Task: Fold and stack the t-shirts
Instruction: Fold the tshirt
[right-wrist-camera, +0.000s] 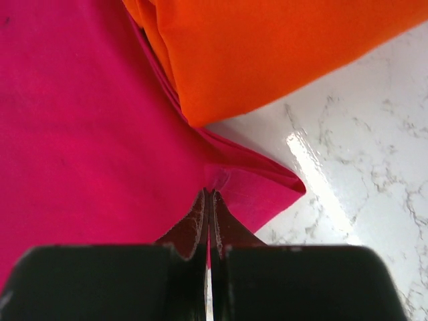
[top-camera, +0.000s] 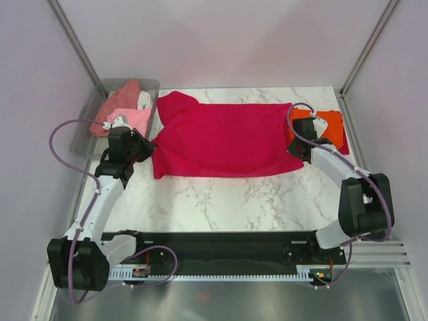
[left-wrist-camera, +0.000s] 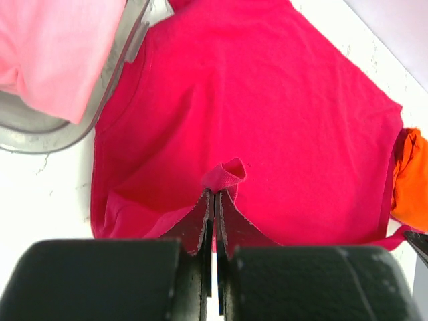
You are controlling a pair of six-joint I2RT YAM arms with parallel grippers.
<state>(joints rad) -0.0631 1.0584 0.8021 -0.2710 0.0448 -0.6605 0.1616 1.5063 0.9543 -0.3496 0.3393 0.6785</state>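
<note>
The crimson t-shirt [top-camera: 221, 139] lies spread flat across the back of the marble table. My left gripper [top-camera: 146, 148] is shut on a pinch of its left edge, seen in the left wrist view [left-wrist-camera: 215, 194], where the cloth [left-wrist-camera: 267, 107] bunches at the tips. My right gripper [top-camera: 299, 148] is shut on the shirt's right corner, seen in the right wrist view [right-wrist-camera: 210, 194] on the crimson cloth [right-wrist-camera: 80, 120]. A folded orange t-shirt [top-camera: 332, 127] lies at the right, against the crimson edge; it also shows in the right wrist view [right-wrist-camera: 267, 47]. Pink, salmon and white tees [top-camera: 127, 110] sit in the bin.
A clear grey plastic bin [top-camera: 87, 134] stands at the back left, its rim close to my left gripper and visible in the left wrist view [left-wrist-camera: 40, 137]. Purple walls enclose the table on three sides. Bare marble [top-camera: 227, 200] lies in front of the shirt.
</note>
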